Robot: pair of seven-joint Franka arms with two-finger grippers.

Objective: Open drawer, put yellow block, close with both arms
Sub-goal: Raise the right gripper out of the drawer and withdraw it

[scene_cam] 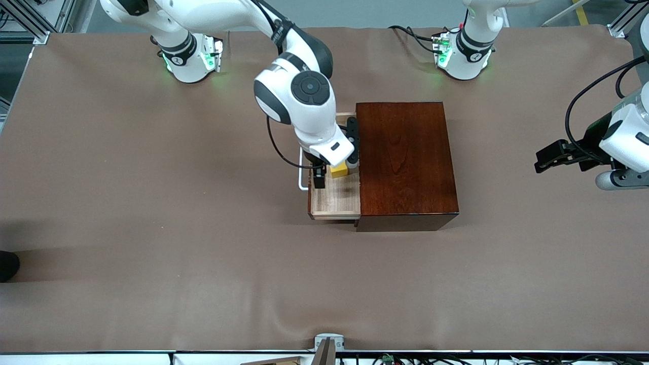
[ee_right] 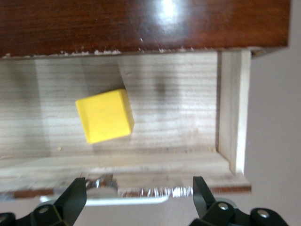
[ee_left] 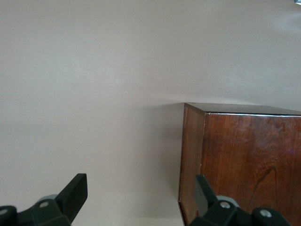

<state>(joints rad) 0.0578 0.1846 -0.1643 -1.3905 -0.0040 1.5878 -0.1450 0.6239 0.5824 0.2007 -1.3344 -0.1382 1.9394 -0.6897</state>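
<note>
**Block lies in the open drawer, both grippers empty**

You see the right gripper (ee_right: 136, 195) with its fingers wide apart and holding nothing. It hangs over the drawer (scene_cam: 335, 200), above the white handle (scene_cam: 302, 175), with the arm bent down from its base. The yellow block (ee_right: 104, 116) lies free on the pale drawer floor, between the two fingers but touching neither, close to the dark wooden box (scene_cam: 405, 162). The left gripper (ee_left: 141, 195) is also spread open and empty; it waits toward the left arm's end of the table, well apart from the box.
</note>
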